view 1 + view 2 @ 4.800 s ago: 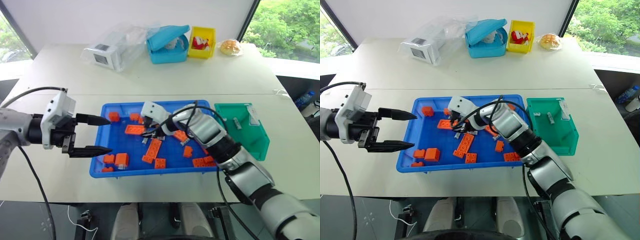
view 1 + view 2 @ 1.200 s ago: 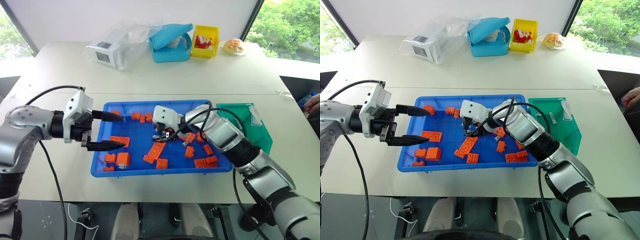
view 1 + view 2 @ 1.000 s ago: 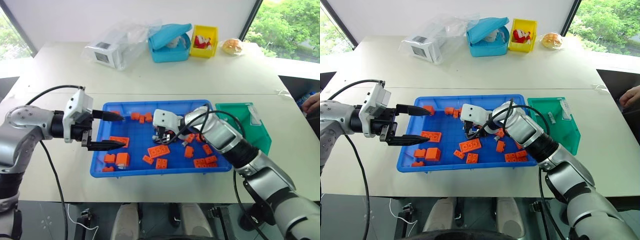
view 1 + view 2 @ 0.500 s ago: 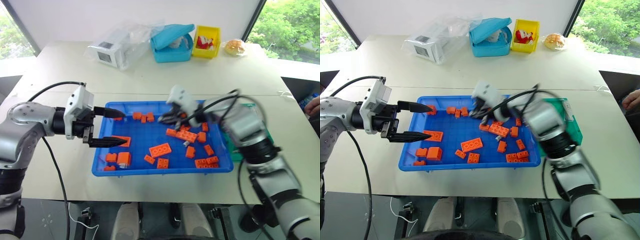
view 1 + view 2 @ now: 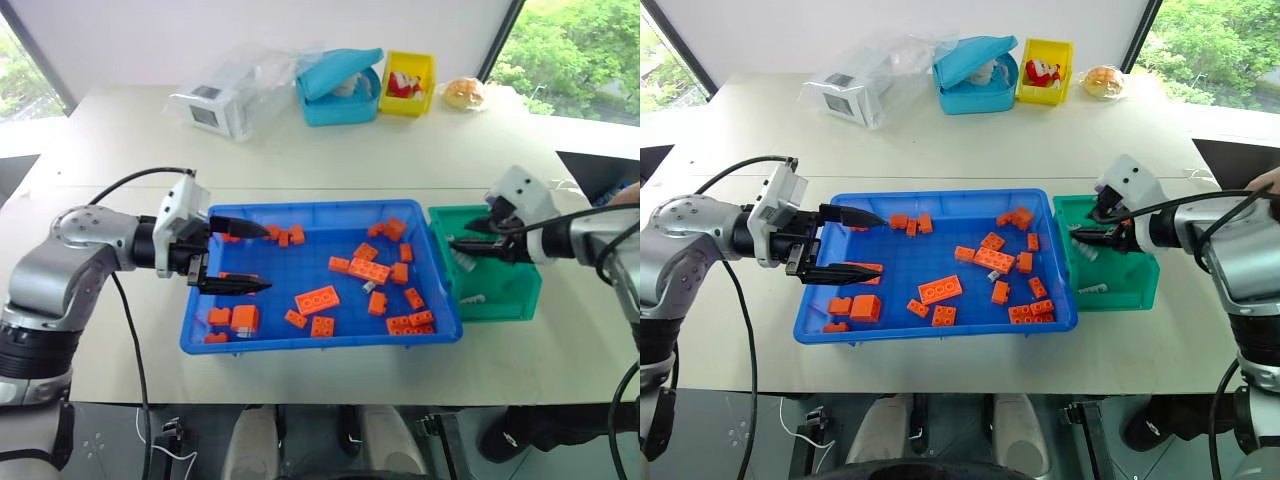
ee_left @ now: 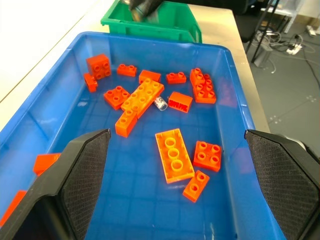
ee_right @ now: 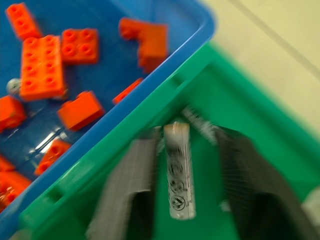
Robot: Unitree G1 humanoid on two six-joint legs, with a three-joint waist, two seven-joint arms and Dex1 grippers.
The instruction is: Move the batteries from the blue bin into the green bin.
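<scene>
Nearest to you, the large shallow bright blue plastic bin (image 5: 320,346) is sitting along the near edge of the white table (image 5: 400,150). About twenty orange toy building bricks (image 5: 317,299) are lying across its floor; you are not getting an exact count, because the left gripper (image 5: 264,260) is covering a few at the bin's left end. That gripper is hovering over the left end with its two black fingers spread wide and nothing between them.

One small silver-grey cylindrical battery (image 6: 160,103) is lying in the blue bin, right of its middle, touching an orange brick.

The small teal-green plastic bin (image 5: 505,300) is standing against the blue bin's right edge. The right gripper (image 5: 457,246) is reaching into it over its far left corner. In the right wrist view its fingers (image 7: 127,175) are standing apart, wider than the battery (image 7: 177,177) showing between them, so they are not clamping it. That view is blurring, so you cannot tell whether this battery is falling or lying on the floor. Another battery (image 5: 475,298) is lying near the green bin's near edge, making at least two in there.

Along the table's far edge four things are sitting in a row:
- a white box in a clear plastic bag (image 5: 225,100)
- a light-blue lidded box (image 5: 335,90)
- a small yellow bin (image 5: 407,82)
- a wrapped bread roll (image 5: 463,93)

A person's hand (image 5: 1266,180) is being cut off at the right.
</scene>
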